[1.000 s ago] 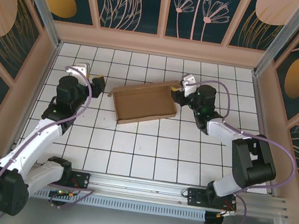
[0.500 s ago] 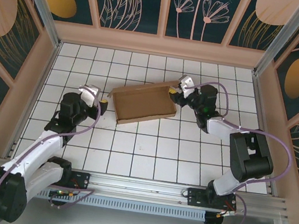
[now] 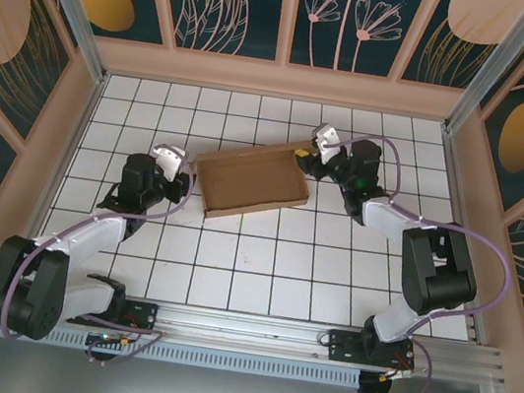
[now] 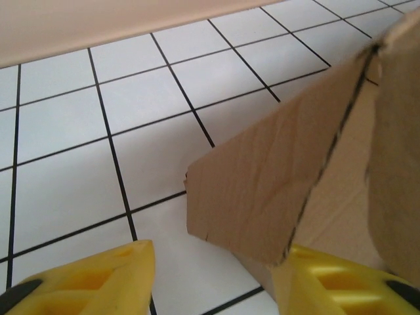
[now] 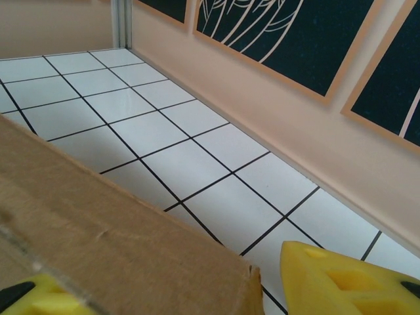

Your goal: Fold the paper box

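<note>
- Left side wall, peach frame with dark teal leaf-pattern panels (image 3: 27, 40): a strip of white tiled floor with black grid lines (image 3: 232, 262) lies bare between it and the left arm.
- Left gripper (image 3: 184, 172), yellow-tipped, sits just beside the box's left end. In the left wrist view its yellow fingers (image 4: 98, 275) stand apart, with bare tile showing in the gap. A loose triangular flap corner hangs over the right-hand finger. It is not clamped on anything.
- The plain brown corrugated paper box (image 3: 249, 183) lies in the middle of the far half of the floor, half formed into a shallow tray and turned at an angle to the grid. Its long far wall is raised.
- Box edges: in the left wrist view the flap (image 4: 262, 190) shows a dark crease line and a rough cut lower edge.
- Open room: several rows of bare tiles lie between the box's near edge and the arm bases, fewer behind it.
- Right gripper (image 3: 303, 155) is at the box's far right corner. In the right wrist view the cardboard wall (image 5: 98, 236) runs across between its yellow fingers (image 5: 335, 275), which stand apart, a sliver of tile showing beside the wall's end.
- Right wall skirting (image 5: 295, 138), peach, has bare tiles before it.
</note>
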